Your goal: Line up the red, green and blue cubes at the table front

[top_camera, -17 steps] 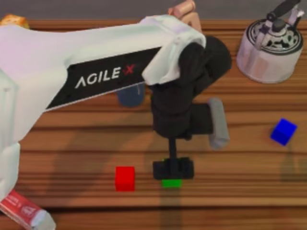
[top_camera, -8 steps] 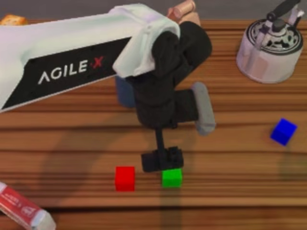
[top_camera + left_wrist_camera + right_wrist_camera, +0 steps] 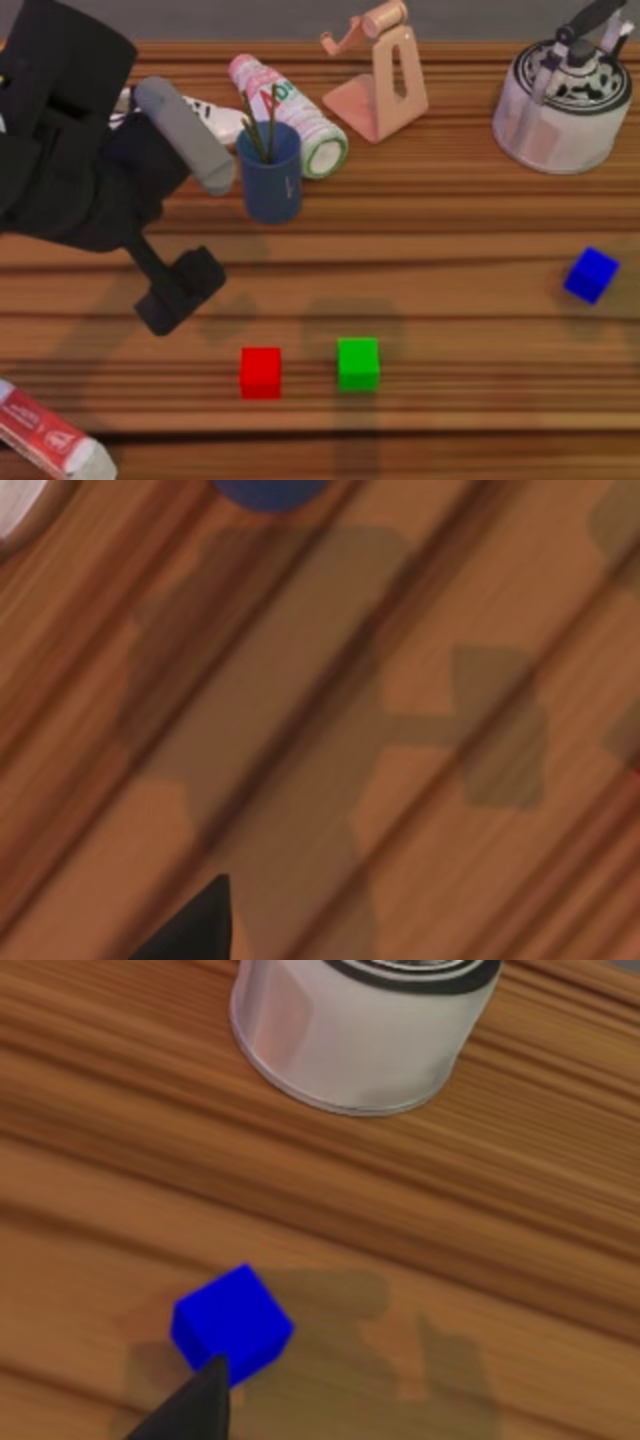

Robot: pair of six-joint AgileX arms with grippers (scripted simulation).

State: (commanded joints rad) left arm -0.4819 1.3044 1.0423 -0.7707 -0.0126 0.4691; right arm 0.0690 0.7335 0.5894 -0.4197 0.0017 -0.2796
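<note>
Left gripper (image 3: 180,290) hanging over the table's (image 3: 470,330) left, finger spread unclear, red cube (image 3: 261,372) and green cube (image 3: 358,363) sitting near the front, blue cube (image 3: 591,274) lying far right, no writing readable.

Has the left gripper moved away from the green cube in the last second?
Yes. The left gripper was right over the green cube and has pulled back toward the table's left and slightly rearward, now left of the red cube. Both cubes sit free.
</note>
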